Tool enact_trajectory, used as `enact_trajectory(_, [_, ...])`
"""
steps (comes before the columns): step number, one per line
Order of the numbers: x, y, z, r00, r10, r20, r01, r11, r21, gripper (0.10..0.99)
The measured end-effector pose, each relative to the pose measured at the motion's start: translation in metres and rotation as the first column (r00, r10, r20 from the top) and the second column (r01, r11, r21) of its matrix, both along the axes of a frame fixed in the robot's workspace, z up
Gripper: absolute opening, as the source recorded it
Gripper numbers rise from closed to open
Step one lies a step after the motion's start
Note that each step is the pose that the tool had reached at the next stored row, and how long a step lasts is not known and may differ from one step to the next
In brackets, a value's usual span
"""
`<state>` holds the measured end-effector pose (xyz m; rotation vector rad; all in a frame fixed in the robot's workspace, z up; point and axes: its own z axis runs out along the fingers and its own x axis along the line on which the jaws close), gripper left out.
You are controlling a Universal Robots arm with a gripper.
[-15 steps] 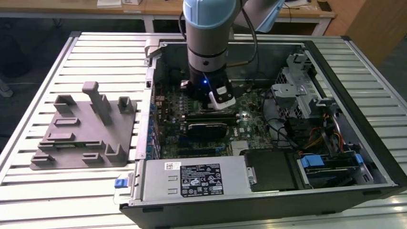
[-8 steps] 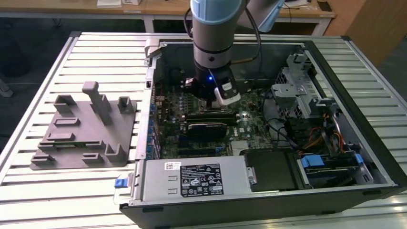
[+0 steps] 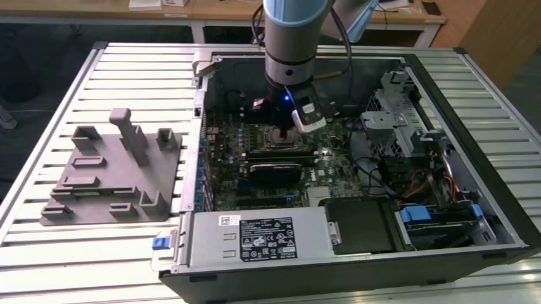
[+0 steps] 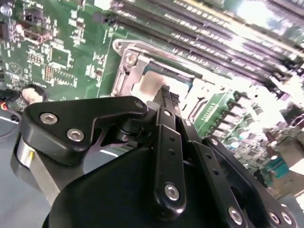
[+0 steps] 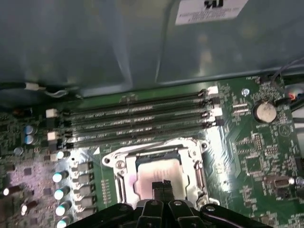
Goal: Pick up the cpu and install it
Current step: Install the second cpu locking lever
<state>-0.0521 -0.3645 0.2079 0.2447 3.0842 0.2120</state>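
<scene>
1. On the exterior view's left, well to the side of the gripper point(image 3: 284, 129), a grey holder point(image 3: 110, 177) lies on the slatted table point(image 3: 59, 95), outside the open case point(image 3: 507, 209).
2. The arm point(image 3: 292, 31) comes down into the case, so the gripper hangs low over the green board point(image 3: 338, 171), near the case's far wall.
3. In both wrist views the gripper point(image 5: 161, 184) point(image 4: 166, 93) has its two thin fingers point(image 5: 156, 186) pressed together, with nothing between them.
4. The cpu point(image 5: 151, 175) point(image 4: 151, 84) lies flat in the socket point(image 5: 114, 164) point(image 4: 126, 61), right under the fingertips, with its silver top up. I cannot tell whether the tips touch it.
5. The socket's metal frame surrounds the cpu on all sides.
6. Beyond the socket, on the side away from the gripper body, four long memory slots point(image 5: 133, 118) run side by side.
7. A round coin cell point(image 5: 264, 111) sits on the board, off to one side of the gripper.
8. On the exterior view's right of the gripper stands a metal drive cage point(image 3: 393, 114).
9. The labelled power supply point(image 3: 253, 237) lies along the case's near edge, well apart from the gripper.
</scene>
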Motion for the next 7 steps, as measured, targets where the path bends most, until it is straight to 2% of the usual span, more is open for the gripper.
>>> enact_trajectory(7, [0.0013,0.0003,0.0000,1.0000,0.000,-0.0003,0.000,1.0000,0.000,0.106])
